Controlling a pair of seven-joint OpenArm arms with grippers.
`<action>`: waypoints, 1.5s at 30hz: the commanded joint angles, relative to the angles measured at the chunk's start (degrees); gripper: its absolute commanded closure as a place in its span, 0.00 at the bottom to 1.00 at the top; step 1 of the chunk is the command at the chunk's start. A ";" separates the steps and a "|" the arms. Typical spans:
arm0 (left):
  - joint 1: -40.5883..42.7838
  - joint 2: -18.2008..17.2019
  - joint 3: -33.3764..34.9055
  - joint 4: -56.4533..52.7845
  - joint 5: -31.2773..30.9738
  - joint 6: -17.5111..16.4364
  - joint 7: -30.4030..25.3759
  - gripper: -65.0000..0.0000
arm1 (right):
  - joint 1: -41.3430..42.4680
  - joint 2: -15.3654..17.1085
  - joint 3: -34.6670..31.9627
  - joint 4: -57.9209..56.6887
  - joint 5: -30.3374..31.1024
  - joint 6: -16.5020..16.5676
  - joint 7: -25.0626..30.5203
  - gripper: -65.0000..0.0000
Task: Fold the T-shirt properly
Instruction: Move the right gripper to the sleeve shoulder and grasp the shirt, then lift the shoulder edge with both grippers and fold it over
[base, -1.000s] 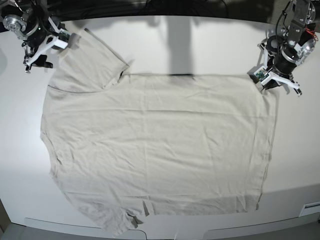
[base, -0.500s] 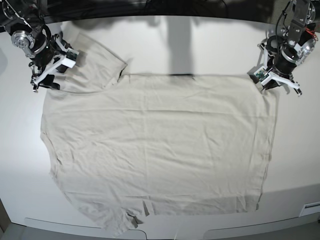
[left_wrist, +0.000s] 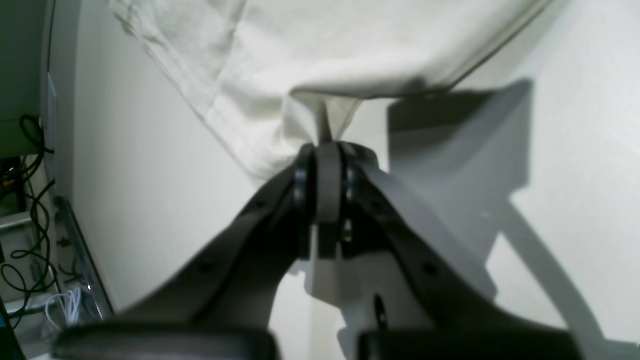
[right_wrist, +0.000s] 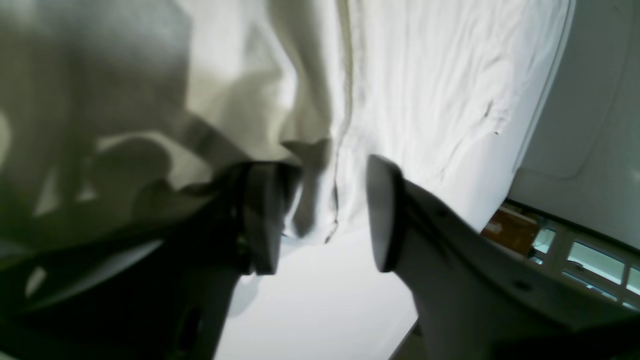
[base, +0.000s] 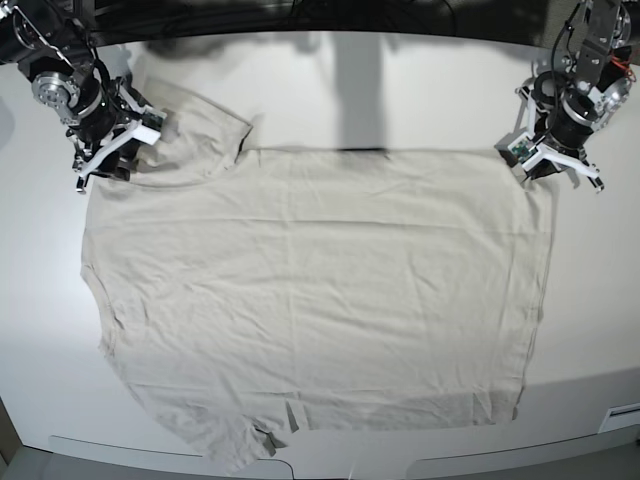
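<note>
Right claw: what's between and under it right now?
Between the right claw's open fingers: a raised fold and edge of the T-shirt. Under it, more shirt and some white table. Whatever the fold and dark fingers cover can't be seen.

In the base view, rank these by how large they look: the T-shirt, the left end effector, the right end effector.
1. T-shirt: largest by far.
2. Left end effector and right end effector: too alike in size to rank apart.
</note>
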 joint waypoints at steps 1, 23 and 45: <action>1.07 -0.39 0.35 -0.74 0.66 -2.73 3.41 1.00 | -0.52 0.33 -0.68 -0.15 3.45 3.89 1.46 0.64; 2.99 -0.50 0.31 -0.31 -11.02 -0.81 3.63 1.00 | -1.22 1.20 -0.55 0.00 15.43 -0.98 0.61 1.00; 27.93 2.69 -13.11 19.71 -13.33 9.90 3.10 1.00 | -38.16 0.59 30.93 11.15 19.67 -2.69 10.05 1.00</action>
